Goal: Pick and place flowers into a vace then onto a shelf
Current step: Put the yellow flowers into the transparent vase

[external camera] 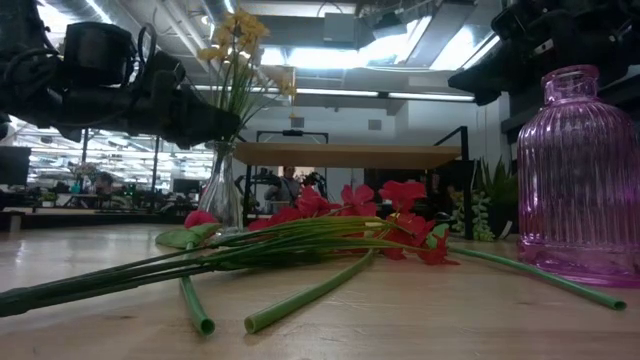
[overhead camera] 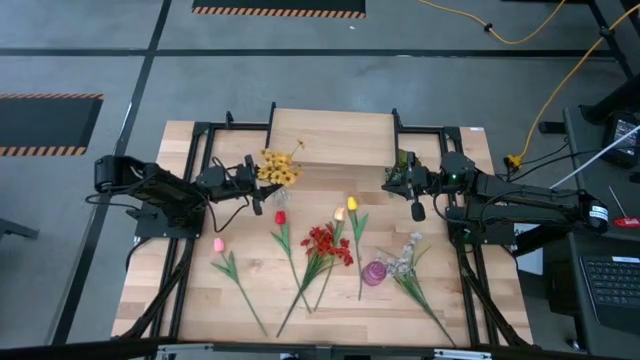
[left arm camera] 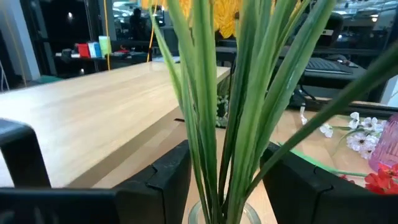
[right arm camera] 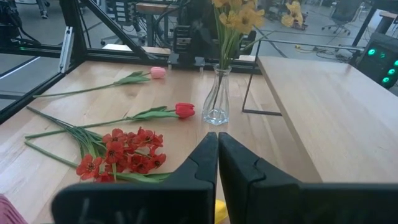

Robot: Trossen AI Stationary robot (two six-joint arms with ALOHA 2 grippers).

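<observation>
The left pincer stands wide around the yellow spray's thin green stems. The clear glass vase looks fragile and slippery, so its narrow neck seems the best hold. The right pincer is closed, empty.

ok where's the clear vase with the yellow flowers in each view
High view: clear vase hidden mostly under its yellow flowers, in front of the shelf's left end.
Low view: left of centre, vase before the shelf.
Left wrist view: only the rim shows, between the jaws.
Right wrist view: upper middle, beside the shelf.
Shared landmark: the shelf.
</observation>
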